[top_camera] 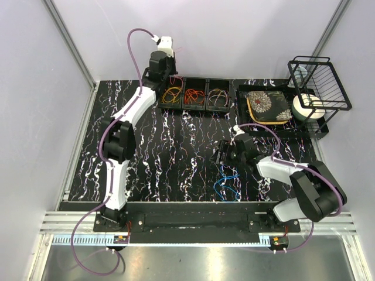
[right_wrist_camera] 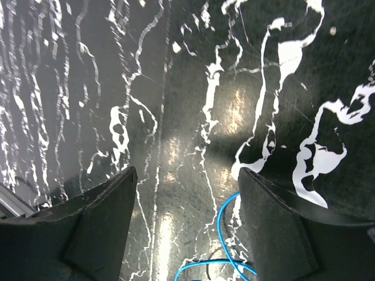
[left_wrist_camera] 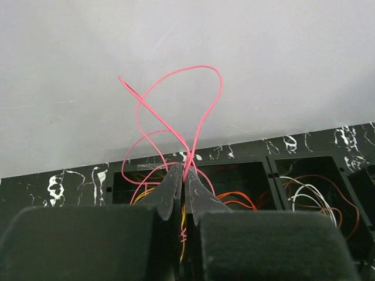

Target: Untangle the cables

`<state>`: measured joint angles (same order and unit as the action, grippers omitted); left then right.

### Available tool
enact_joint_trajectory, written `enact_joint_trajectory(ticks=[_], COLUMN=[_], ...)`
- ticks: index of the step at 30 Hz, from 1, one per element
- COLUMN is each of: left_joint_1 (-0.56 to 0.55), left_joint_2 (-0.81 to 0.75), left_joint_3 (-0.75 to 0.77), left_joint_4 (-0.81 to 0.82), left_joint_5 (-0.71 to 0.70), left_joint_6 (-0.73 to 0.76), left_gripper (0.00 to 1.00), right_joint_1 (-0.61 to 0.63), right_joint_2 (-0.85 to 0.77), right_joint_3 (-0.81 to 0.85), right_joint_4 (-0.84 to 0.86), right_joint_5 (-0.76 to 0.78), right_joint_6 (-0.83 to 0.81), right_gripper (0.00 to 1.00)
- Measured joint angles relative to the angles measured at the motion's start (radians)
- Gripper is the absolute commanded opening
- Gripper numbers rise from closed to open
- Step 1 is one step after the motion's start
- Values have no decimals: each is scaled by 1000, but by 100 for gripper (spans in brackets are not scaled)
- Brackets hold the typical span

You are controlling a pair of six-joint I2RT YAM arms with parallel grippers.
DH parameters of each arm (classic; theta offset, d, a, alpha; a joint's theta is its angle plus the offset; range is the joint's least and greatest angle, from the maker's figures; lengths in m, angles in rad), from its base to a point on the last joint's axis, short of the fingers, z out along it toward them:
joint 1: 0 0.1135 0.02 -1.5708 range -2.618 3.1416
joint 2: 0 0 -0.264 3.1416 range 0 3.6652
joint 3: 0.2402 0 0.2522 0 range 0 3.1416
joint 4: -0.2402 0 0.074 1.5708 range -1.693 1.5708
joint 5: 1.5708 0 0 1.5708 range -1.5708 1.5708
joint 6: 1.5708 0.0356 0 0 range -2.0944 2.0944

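My left gripper (left_wrist_camera: pixel 184 167) is shut on a pink cable (left_wrist_camera: pixel 202 114), whose loops rise above the fingertips in front of the white back wall. It hangs over the left bin (top_camera: pixel 170 95) at the table's back. That bin shows yellow cable (left_wrist_camera: pixel 143 194), the middle bin holds orange cable (left_wrist_camera: pixel 237 199), and the right bin holds white and brown cables (left_wrist_camera: pixel 310 193). My right gripper (right_wrist_camera: pixel 187 172) is open just above the marbled table. A blue cable (right_wrist_camera: pixel 224 231) lies flat near its right finger. From above, the blue cables (top_camera: pixel 226 184) lie just in front of the right gripper (top_camera: pixel 224 156).
Three black bins (top_camera: pixel 194 93) stand in a row at the back. To their right a black tray (top_camera: pixel 243 108) carries a patterned plate (top_camera: pixel 267 106). A black wire rack (top_camera: pixel 319 82) and a white bowl (top_camera: pixel 307 107) sit at the far right.
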<state>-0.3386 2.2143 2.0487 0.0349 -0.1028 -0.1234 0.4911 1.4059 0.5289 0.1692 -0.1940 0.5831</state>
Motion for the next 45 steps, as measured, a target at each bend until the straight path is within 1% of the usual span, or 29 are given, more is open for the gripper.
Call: enact_joint_trajectory(ticks=[9, 21, 26, 35, 45], left_joint_1=[19, 19, 20, 34, 77], left_joint_2=[10, 14, 14, 43, 58], left_joint_3=[-32, -185, -225, -229, -243], left_joint_4=[36, 66, 66, 58, 4], left_joint_5=[-2, 6, 6, 20, 19], left_joint_6=[-2, -53, -69, -114, -131], left_gripper=[0, 0, 0, 0, 0], right_joint_1=[0, 0, 0, 0, 0], right_joint_2=[37, 51, 52, 52, 59], right_joint_3=[6, 17, 17, 17, 22], right_joint_4=[21, 25, 27, 27, 27], right_joint_5=[-10, -10, -11, -11, -11], right_joint_6=[-3, -3, -3, -3, -3], right_gripper=[76, 75, 75, 75, 75])
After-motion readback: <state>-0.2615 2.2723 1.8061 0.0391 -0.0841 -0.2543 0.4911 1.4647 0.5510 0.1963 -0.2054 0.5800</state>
